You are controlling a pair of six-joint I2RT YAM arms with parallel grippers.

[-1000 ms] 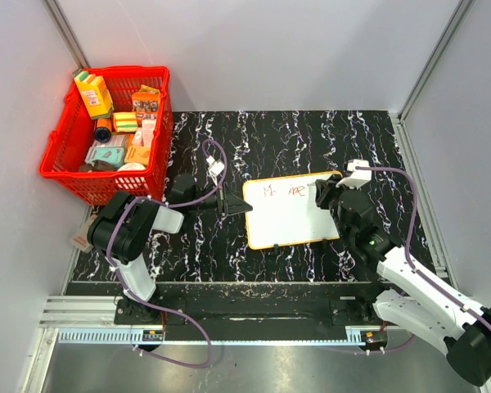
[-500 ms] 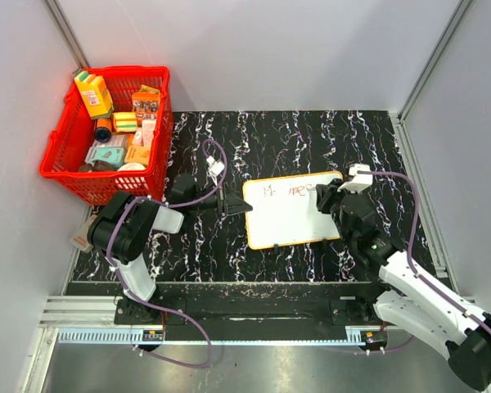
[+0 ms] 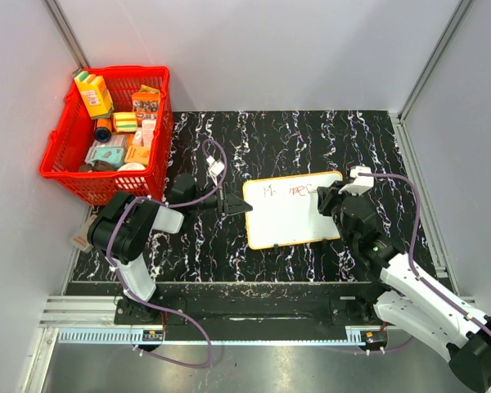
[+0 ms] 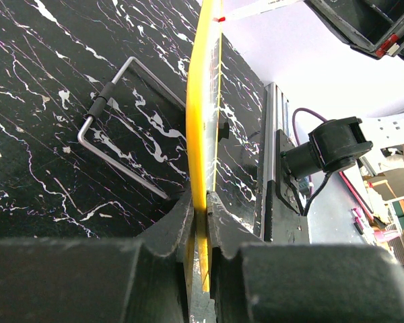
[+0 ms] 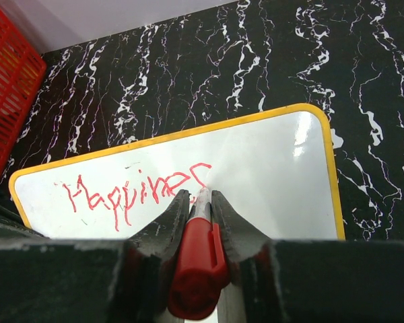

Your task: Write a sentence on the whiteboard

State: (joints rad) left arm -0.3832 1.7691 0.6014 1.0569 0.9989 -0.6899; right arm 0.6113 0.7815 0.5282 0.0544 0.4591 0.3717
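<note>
While left gripper (image 4: 200, 202) pinches whiteboard (image 5: 276, 175) left edge to steady it, right gripper (image 5: 200, 196) clamps red marker (image 5: 196, 266), tip at sentence (image 5: 131, 192).

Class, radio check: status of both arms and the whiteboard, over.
Left gripper shut on whiteboard rim. Right gripper shut on red marker, tip at sentence. Nothing blocking.

Basket (image 3: 106, 182) blocks far-L corner; table (image 3: 311, 139) centre-back open.
</note>
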